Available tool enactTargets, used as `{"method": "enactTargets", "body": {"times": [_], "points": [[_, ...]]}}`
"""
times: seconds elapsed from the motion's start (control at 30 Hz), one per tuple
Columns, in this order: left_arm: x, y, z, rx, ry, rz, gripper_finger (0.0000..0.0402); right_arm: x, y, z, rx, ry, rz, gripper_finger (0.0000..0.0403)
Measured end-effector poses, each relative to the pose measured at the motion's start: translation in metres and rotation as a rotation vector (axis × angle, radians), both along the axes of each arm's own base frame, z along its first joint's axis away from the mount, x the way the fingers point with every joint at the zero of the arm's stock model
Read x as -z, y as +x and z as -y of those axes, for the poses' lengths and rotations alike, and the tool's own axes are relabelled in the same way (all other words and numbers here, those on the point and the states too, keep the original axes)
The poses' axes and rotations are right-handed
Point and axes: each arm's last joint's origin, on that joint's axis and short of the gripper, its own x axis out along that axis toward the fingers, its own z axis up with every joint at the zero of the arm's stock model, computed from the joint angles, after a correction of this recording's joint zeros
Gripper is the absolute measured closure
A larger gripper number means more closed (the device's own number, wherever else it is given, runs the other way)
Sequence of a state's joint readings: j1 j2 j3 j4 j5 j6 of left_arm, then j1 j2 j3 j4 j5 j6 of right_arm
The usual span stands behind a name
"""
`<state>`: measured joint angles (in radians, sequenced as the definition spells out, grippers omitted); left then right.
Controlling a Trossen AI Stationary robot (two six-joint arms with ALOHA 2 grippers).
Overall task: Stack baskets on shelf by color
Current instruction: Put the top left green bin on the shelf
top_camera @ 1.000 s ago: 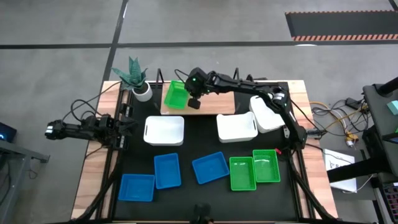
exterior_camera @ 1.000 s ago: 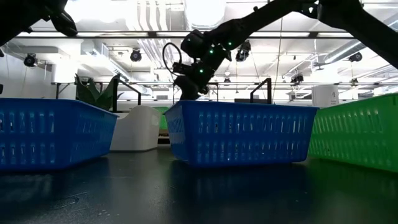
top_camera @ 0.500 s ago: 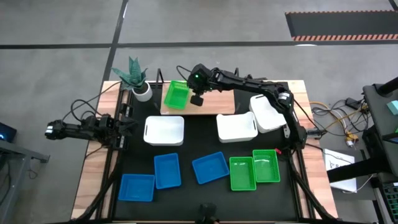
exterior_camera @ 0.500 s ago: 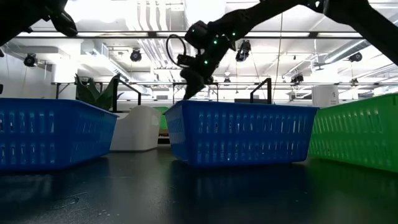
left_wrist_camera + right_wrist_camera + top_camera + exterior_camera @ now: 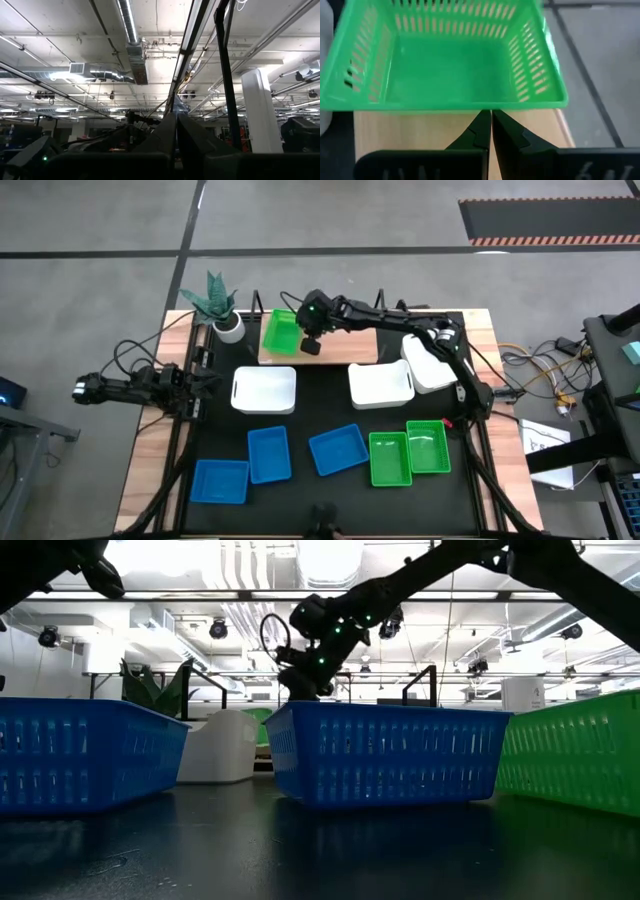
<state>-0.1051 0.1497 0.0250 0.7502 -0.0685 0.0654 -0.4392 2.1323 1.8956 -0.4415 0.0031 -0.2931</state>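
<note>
Grey concrete floor surrounds a black-topped table (image 5: pixel 330 415) in the middle of the high view, with a potted plant (image 5: pixel 218 305) at its upper left corner.

Up at the top centre sits the wooden shelf (image 5: pixel 345 346), and on its left end rests one green basket (image 5: pixel 281 332). The right gripper (image 5: pixel 311 340) hangs just to the right of that basket, its arm stretching in from the right side of the frame. Through the right wrist camera the fingers (image 5: pixel 481 131) are pressed together, tips closed on nothing, and the green basket's near rim (image 5: pixel 445 102) lies just beyond those tips, with bare wood showing below it. Whether the tips touch the rim cannot be told.

Two more green baskets (image 5: pixel 410 453) stand side by side at the lower right of the table. Three blue baskets (image 5: pixel 270 460) line the lower left to centre. Of the white baskets, one (image 5: pixel 264 391) sits left of centre and one (image 5: pixel 381 384) right of centre, and a third (image 5: pixel 428 363) leans against the latter on the right.

The left gripper (image 5: pixel 207 383) waits at the left edge of the table, fingers clenched and empty, pointing toward the white basket. In the low view a blue basket (image 5: pixel 385 752) fills the centre, and the right arm's wrist (image 5: pixel 318 650) hovers above it.
</note>
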Motion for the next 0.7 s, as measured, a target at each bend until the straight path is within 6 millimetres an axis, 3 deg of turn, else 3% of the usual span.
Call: {"method": "enactTargets", "body": {"times": [0.7], "points": [[0.0, 0.0, 0.0, -0.001, 0.001, 0.001, 0.0402, 0.0, -0.004, 0.014, 0.032, -0.031, 0.002, 0.0394]]}}
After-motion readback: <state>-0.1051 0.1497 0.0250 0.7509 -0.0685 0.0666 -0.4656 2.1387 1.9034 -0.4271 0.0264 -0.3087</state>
